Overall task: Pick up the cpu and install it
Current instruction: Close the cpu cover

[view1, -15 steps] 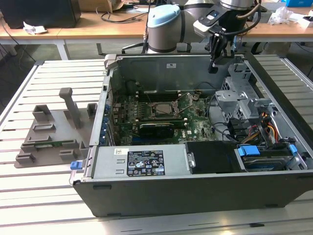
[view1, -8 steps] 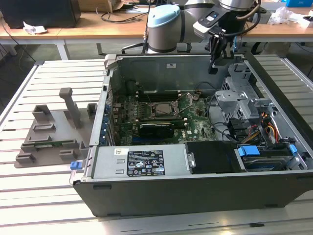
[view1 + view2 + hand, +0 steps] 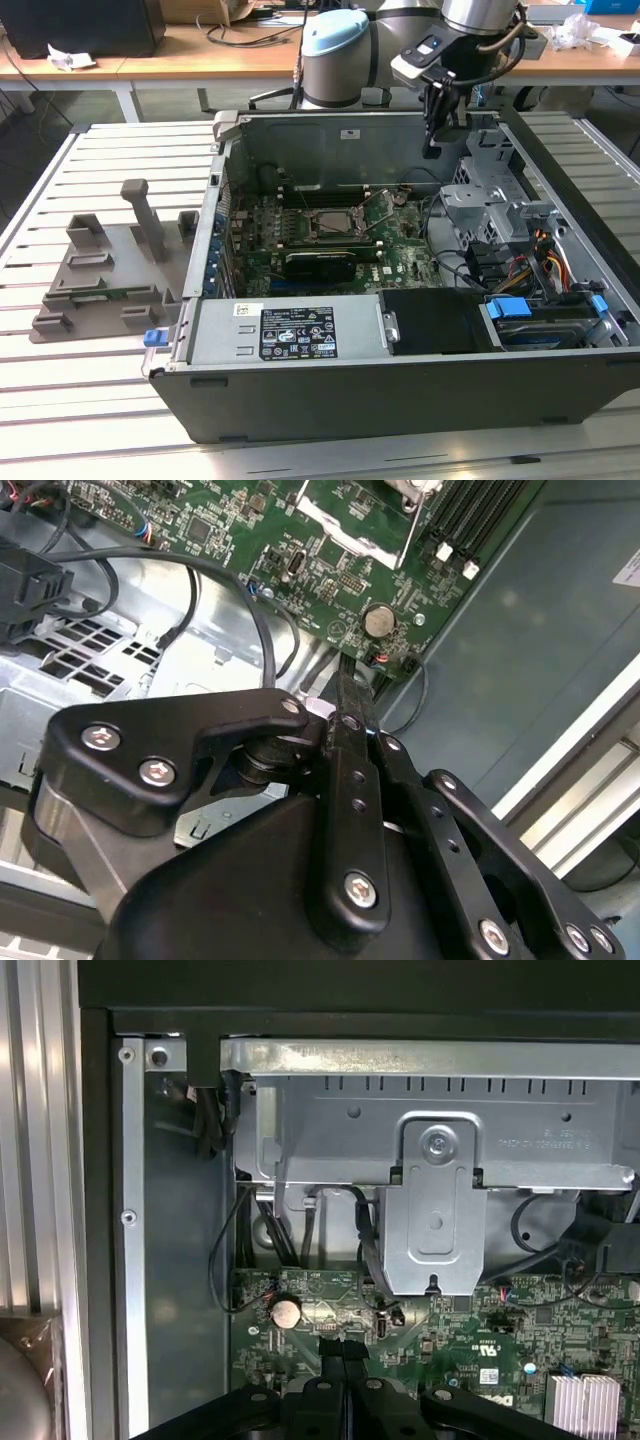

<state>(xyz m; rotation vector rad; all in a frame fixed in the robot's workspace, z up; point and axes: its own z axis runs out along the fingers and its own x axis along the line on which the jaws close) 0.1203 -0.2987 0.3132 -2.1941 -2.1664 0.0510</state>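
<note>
Jaws closed above open case [image 3: 400,390], cpu [image 3: 100,292] well apart on fixture plate [image 3: 115,250]

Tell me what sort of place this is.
Probably a robotics lab or workshop: a robot arm hangs over an open computer case on a slatted metal table, with wooden desks and cables behind.

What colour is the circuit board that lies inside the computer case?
The circuit board is green; the second wrist view shows it best.

The cpu [image 3: 97,294] lies flat on the grey fixture plate [image 3: 75,265], its green rim showing.
</note>
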